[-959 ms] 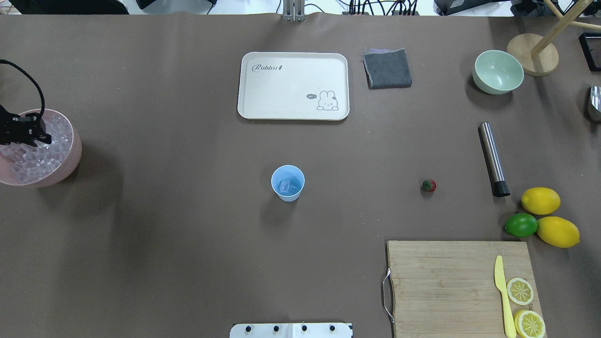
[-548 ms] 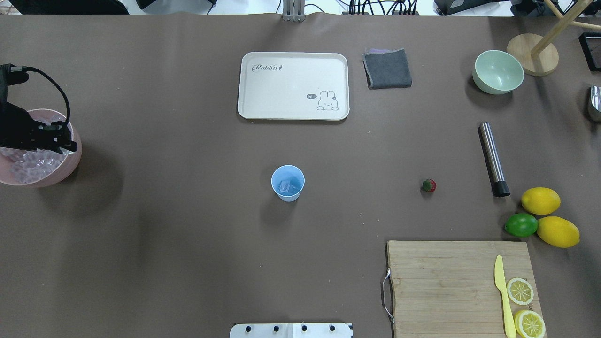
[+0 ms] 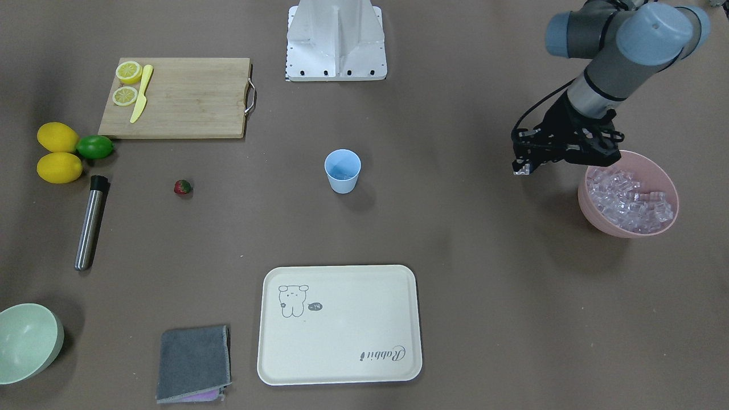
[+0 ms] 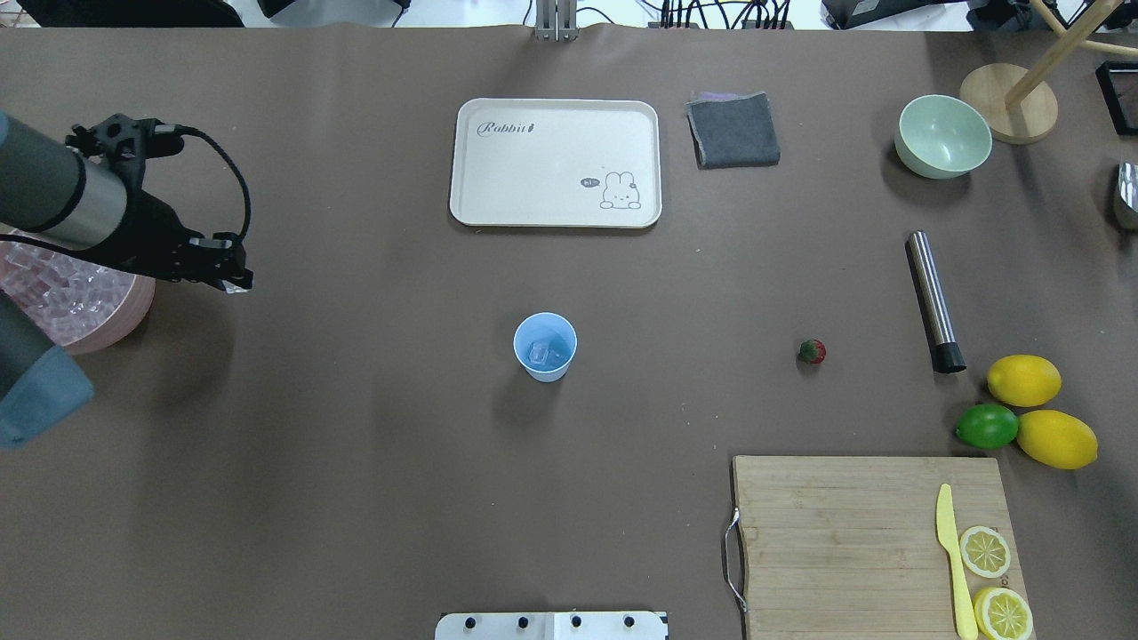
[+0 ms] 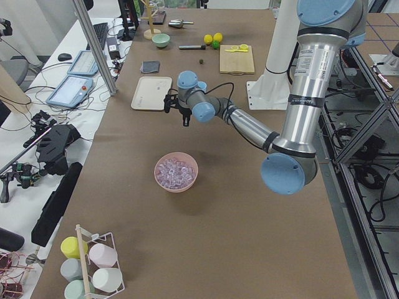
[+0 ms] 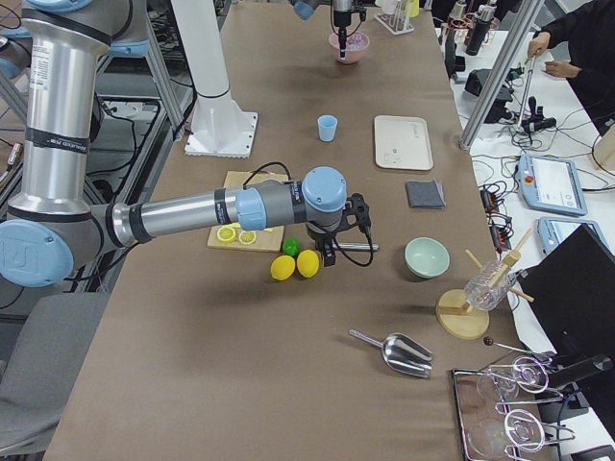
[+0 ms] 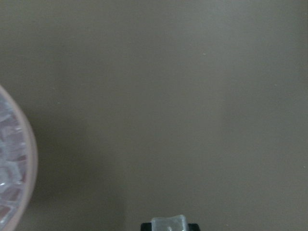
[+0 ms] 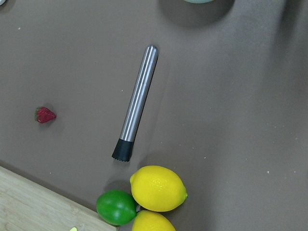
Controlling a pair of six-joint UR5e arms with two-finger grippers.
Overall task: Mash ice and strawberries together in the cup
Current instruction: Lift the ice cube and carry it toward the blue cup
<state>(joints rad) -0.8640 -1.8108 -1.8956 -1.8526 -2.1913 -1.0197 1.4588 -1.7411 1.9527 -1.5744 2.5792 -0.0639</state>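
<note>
The light blue cup (image 4: 545, 347) stands upright mid-table with an ice cube (image 4: 540, 354) inside. More ice (image 3: 629, 193) fills the pink bowl (image 3: 603, 225) at the table's left end. My left gripper (image 4: 236, 284) hangs above bare table just right of that bowl, shut on one ice cube (image 7: 168, 223). The strawberry (image 4: 812, 352) lies on the table far right of the cup. My right gripper (image 6: 330, 254) shows only in the exterior right view, above the lemons; whether it is open or shut I cannot tell.
A steel muddler (image 4: 933, 300) lies right of the strawberry, beside two lemons (image 4: 1023, 380) and a lime (image 4: 986, 427). A cutting board (image 4: 845, 542) with knife and lemon halves is front right. A cream tray (image 4: 556, 163), grey cloth (image 4: 733, 130) and green bowl (image 4: 942, 136) line the far side.
My left gripper has lifted out of the pink bowl and moved right, clear of its rim, with an ice cube in it. Nothing else moved.
</note>
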